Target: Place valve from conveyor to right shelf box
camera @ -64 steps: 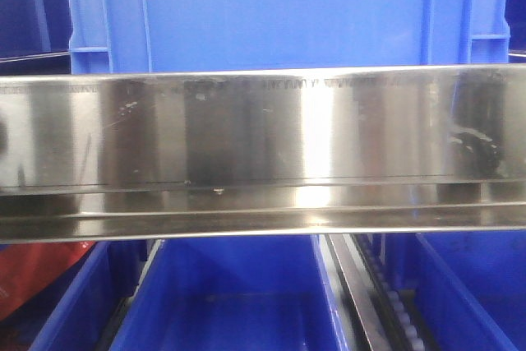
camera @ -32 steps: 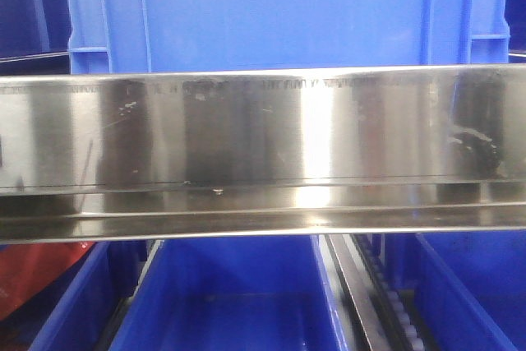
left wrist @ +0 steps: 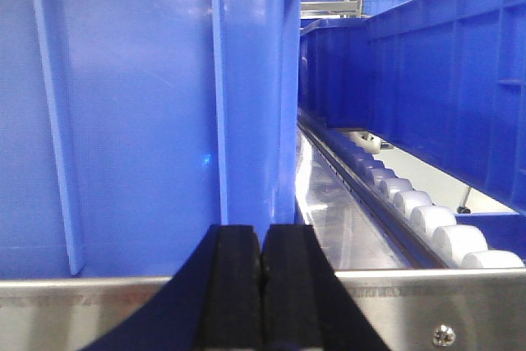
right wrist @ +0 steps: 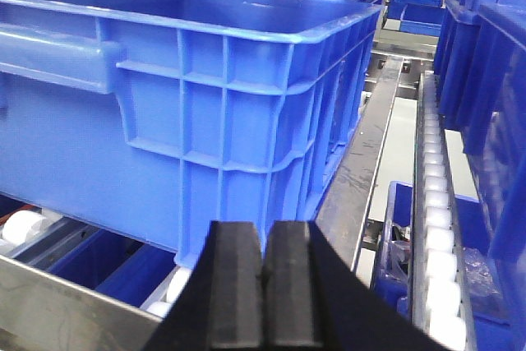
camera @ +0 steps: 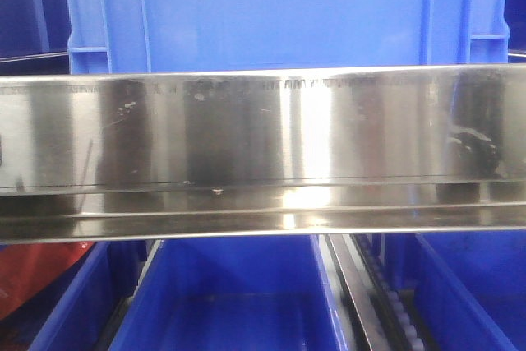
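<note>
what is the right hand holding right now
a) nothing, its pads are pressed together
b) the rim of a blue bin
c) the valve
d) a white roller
a: in the right wrist view the right hand has its two black pads touching with nothing between them, and the blue crate sits beyond it, untouched; no valve shows in any view.

The right shelf (camera: 246, 133) fills the front view as a broad, mirror-bright stainless rail running level from edge to edge, scuffed and streaked with a white glare near its middle – a narrower lipped rail sits just beneath. A large blue box (camera: 271, 10) stands on it at the back edge, upright, ribbed, its rim open – the inside cannot be seen
</note>
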Controlling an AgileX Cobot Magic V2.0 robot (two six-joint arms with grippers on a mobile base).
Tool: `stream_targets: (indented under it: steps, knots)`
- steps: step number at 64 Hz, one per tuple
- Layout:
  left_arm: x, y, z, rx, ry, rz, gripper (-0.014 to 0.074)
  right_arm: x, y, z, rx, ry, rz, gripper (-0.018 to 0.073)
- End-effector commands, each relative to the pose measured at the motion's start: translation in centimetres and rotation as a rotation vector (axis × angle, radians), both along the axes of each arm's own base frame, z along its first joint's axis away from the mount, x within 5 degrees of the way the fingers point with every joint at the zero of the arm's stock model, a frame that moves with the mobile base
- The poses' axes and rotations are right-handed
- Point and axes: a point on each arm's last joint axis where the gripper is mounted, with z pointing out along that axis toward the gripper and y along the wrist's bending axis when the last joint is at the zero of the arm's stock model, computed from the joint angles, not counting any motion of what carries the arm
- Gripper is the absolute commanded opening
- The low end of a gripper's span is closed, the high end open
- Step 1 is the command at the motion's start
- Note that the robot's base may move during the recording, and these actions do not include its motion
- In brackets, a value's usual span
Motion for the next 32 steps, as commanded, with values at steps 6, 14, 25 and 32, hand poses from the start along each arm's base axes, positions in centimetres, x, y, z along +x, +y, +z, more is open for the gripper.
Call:
stream_targets:
  steps: [6,14,25,32]
  knots:
    - [-0.1,0.0,0.2,-0.006,-0.025,0.003,-0.0111,0.0,-0.1,0.2,-0.002,-0.034,-0.006,-0.0162]
    - [-0.1,0.0,0.2,-0.006,-0.025,0.003,-0.0111,0.0,-0.2,0.3,0.002,-0.046,-0.021,-0.0162]
    - [-0.1,0.0,0.2,-0.006,-0.025,0.003,-0.0111,-0.3,-1.5,0.6,0.014,-0.089,-0.165,-0.0162]
    - [-0.1,0.0,0.2,-0.006,-0.025,0.003,-0.0111,-0.7,-2.3,-0.2,0.02,-0.122,-0.269,-0.0162]
